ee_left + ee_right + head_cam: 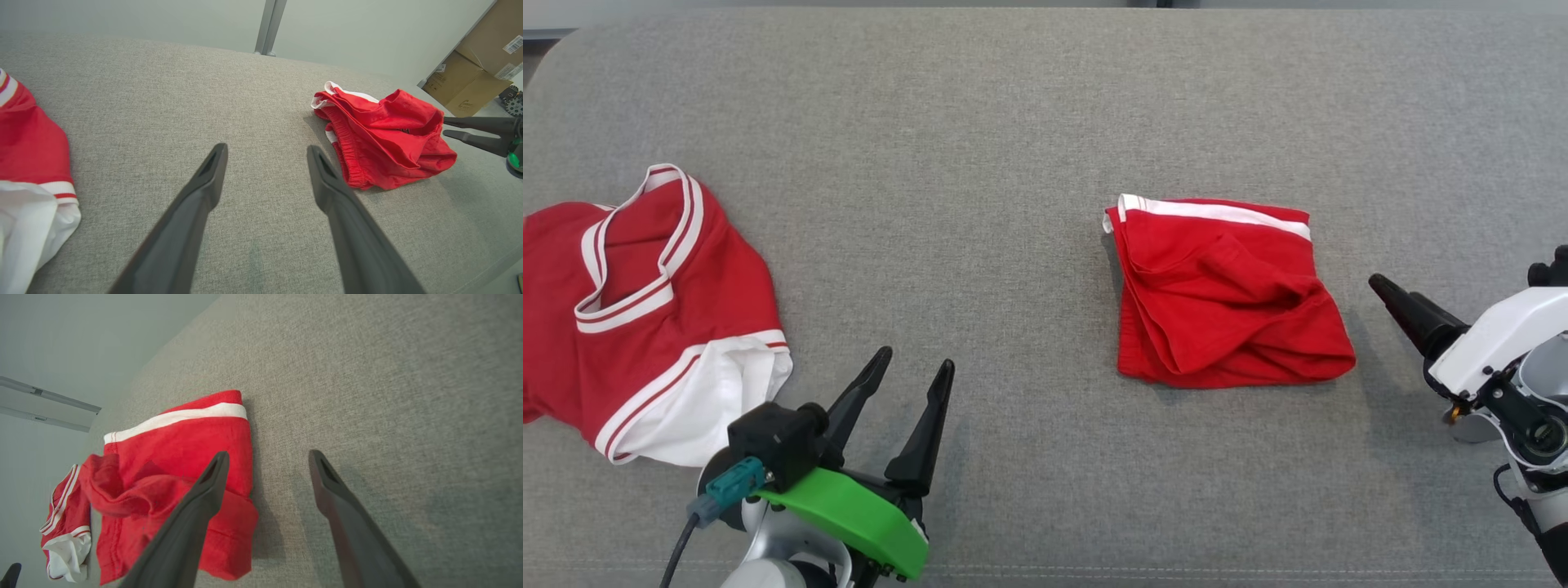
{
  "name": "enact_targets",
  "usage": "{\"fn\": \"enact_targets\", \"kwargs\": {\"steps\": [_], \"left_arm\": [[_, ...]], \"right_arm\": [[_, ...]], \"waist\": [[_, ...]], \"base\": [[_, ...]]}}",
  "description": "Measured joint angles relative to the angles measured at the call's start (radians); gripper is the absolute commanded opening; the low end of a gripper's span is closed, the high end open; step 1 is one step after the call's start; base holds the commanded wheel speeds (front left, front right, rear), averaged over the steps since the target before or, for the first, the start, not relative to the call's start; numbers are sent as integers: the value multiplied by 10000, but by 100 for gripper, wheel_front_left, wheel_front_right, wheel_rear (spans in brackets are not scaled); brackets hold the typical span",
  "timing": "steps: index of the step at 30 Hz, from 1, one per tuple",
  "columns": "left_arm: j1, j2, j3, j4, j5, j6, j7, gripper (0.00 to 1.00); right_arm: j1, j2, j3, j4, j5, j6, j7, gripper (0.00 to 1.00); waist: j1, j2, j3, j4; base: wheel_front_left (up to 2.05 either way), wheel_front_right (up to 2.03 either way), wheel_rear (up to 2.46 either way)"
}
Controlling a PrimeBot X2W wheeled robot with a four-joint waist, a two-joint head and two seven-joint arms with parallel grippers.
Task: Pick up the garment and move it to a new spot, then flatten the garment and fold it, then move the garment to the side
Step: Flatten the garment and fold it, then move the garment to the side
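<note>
A grey upholstered surface point(1029, 122) of coarse woven cloth, with a rounded far left corner, carries two garments. The folded garment point(1225, 294) lies right of the middle, well clear of every edge. It is soft red knit gathered into a rough, puffy rectangle with a white band along its far side, creased folds on top and a ruched elastic hem facing the left arm. A red jersey point(645, 310) with white striped trim and a white panel lies rumpled against the left edge, well apart from it. The left gripper point(914, 359) hangs near the front edge, its tapered dark fingers spread and empty above bare cloth. The right gripper point(268, 454), fingers parted and holding nothing, sits just beside the folded garment's right end. Nothing lies between either gripper and the folded garment. A cardboard box point(470, 81) stands beyond the far right corner.
</note>
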Motion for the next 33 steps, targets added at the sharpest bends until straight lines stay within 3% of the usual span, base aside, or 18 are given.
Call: {"fn": "enact_targets", "kwargs": {"steps": [22,23,25,33], "left_arm": [[-60,-111,-134,35,12,-77,27,100],[-61,-113,-125,38,12,-77,25,100],[-61,-113,-67,56,12,-77,-8,100],[-63,-119,180,291,12,-77,-222,100]], "right_arm": [[-711,602,380,1478,188,537,-113,100],[-780,614,476,1501,184,612,-81,79],[-994,631,514,1586,153,700,-123,0],[-1505,395,663,1361,117,1277,-35,0]], "waist": [[0,0,279,966],[0,0,297,995],[0,0,327,1030],[0,0,310,959]], "base": [[0,0,0],[0,0,0],[0,0,0],[0,0,0]]}}
